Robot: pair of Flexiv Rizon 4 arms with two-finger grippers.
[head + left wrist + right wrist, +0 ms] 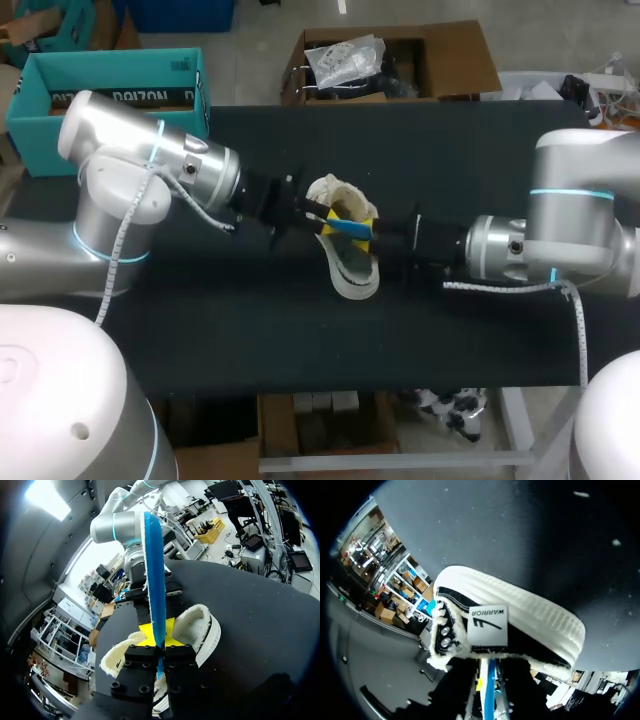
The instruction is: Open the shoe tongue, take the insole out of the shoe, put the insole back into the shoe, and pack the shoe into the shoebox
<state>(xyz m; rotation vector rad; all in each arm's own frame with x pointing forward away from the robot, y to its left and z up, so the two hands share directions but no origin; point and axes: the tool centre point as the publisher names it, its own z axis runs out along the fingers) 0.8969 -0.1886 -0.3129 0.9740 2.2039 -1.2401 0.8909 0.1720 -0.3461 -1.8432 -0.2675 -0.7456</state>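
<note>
Black table fills the head view. Our left arm comes in from the left and our right arm from the right, and they meet at the middle. A teal shoebox sits open-topped past the table's far left corner, behind the left arm.

The shoe, with a white sole, dark upper and fleecy lining, lies on the table at its middle, between the two grippers. Both wrist views show it close ahead.

The blue insole is out of the shoe. It stands on edge over the opening and runs from one gripper toward the other.

The left gripper is pinched narrow on the insole's near end, at the shoe's left side. The right gripper is at the insole's other end. The insole edge runs along it, but we cannot tell whether it grips.
</note>
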